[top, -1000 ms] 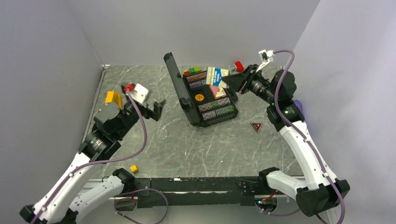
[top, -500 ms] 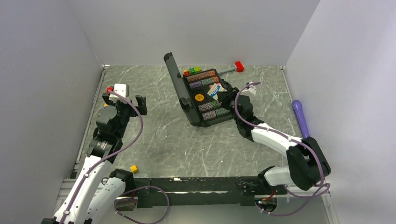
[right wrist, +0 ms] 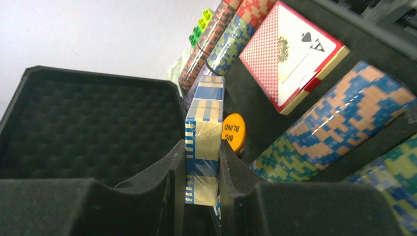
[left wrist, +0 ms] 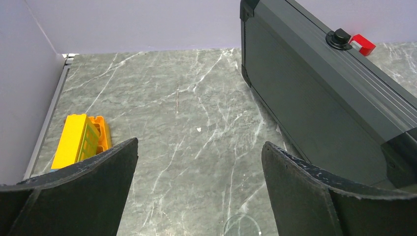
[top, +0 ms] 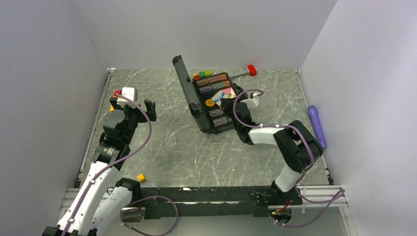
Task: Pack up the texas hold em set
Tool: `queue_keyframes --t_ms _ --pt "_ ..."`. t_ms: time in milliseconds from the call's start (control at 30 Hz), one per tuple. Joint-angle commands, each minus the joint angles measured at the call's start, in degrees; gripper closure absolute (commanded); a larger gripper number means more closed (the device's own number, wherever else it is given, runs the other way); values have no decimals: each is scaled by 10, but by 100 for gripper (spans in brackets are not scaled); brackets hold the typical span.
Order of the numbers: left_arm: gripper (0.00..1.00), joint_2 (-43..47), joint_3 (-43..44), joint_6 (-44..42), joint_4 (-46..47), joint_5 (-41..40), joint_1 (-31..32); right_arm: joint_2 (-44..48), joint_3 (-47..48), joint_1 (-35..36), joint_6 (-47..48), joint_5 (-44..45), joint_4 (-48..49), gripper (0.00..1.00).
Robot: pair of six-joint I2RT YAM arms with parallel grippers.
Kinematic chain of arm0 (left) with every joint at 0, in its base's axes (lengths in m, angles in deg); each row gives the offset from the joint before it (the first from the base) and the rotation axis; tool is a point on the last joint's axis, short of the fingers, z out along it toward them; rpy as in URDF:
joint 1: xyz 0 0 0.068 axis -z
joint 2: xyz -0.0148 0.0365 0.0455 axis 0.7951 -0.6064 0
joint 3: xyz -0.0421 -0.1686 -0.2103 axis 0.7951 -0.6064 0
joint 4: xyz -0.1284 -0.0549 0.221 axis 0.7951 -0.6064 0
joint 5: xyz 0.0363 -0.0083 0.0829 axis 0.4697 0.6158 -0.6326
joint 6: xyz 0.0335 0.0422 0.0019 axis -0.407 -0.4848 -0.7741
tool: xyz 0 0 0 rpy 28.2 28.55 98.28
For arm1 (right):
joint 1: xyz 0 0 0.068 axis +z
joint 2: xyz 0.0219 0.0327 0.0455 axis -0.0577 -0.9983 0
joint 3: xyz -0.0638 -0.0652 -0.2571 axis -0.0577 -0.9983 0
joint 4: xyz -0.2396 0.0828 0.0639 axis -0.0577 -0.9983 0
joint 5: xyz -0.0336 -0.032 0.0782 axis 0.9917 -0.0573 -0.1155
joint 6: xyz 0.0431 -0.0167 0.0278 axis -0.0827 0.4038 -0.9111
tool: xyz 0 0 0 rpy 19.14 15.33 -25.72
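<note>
Blue-white deck (right wrist: 202,142) — clamped on edge between right fingers (right wrist: 236,182), long axis pointing into open briefcase (top: 183,81), near pink deck (right wrist: 290,51). Left fingers (left wrist: 88,187) — spread, empty, well apart.

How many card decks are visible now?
2. The blue-white deck is held on edge in the right gripper, over the open black case. The red deck lies inside the case beside the chip rows. More may be hidden.
</note>
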Motion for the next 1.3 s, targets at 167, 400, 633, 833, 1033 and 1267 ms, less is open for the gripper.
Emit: queue_keyframes --t_ms 167,400,633,833,1033,1267 --pt "1 -4 22 4 16 9 -2 -69 49 28 -62 43 125 100" --pt "1 -6 23 3 14 11 -2 -106 74 42 -76 55 125 100" --pt "1 -7 23 1 13 11 -2 -109 67 45 -64 36 133 42" --pt "1 -8 23 1 13 14 -3 -44 15 45 8 69 131 18" --pt "1 -9 23 1 12 12 -2 61 -34 42 126 81 103 15" --pt "1 -8 23 0 12 13 -2 100 23 -72 273 -208 -40 17"
